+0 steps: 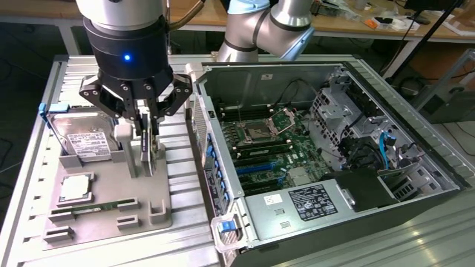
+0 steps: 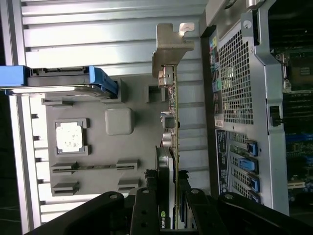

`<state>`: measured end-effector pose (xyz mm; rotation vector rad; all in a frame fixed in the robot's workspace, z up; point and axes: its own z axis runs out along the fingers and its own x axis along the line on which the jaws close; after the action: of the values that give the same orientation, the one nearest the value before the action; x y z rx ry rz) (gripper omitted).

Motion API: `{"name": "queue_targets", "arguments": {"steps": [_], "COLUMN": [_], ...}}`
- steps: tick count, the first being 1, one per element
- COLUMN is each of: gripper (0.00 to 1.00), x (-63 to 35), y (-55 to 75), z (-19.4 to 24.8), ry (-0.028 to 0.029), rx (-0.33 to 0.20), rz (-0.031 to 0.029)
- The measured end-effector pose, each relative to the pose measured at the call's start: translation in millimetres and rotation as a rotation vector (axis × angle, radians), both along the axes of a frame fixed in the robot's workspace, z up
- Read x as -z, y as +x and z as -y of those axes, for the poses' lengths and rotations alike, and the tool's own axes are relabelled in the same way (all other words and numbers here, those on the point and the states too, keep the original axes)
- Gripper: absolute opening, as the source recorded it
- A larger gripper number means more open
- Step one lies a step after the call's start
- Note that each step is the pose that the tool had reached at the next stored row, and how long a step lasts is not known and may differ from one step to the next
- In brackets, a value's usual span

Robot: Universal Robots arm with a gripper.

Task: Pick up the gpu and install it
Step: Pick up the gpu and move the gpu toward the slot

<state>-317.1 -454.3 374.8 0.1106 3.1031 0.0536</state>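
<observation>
The jaws were clenched on the gpu, one finger on each face of the card, with the arm bending in from twelve o'clock in the exterior view. The gpu stood on its long edge over the grey fixture tray, close to the tray's three o'clock border. Whether its lower edge rested in the tray's slot or had cleared it could not be told.

In the wrist view the card appeared edge-on. Its pale metal bracket was at the end far from the jaws, and the black fan housing ran down between the fingers.

The tray lay on the ribbed metal tabletop, at nine o'clock from the open computer case and just beside it. A silver hard drive with a white label and a blue rail sat at the tray's eleven o'clock corner. A square processor chip rested in its pocket at six o'clock from the drive. A narrow green memory stick lay in a slot just below the chip, again toward six o'clock.

The case lay on its side with the panel off, and the green motherboard faced upward. Blue slot clips lined the case wall nearest the tray, at three o'clock from the gpu. A cluttered workbench ran along twelve o'clock behind everything.
</observation>
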Motion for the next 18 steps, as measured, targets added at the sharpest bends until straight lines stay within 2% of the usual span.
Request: {"name": "queue_targets", "arguments": {"steps": [18], "gripper": [0.27], "x": [-21.5], "y": [0.0], "z": [0.0], "ry": [-0.0010], "rx": [0.000], "rz": [-0.0004]}}
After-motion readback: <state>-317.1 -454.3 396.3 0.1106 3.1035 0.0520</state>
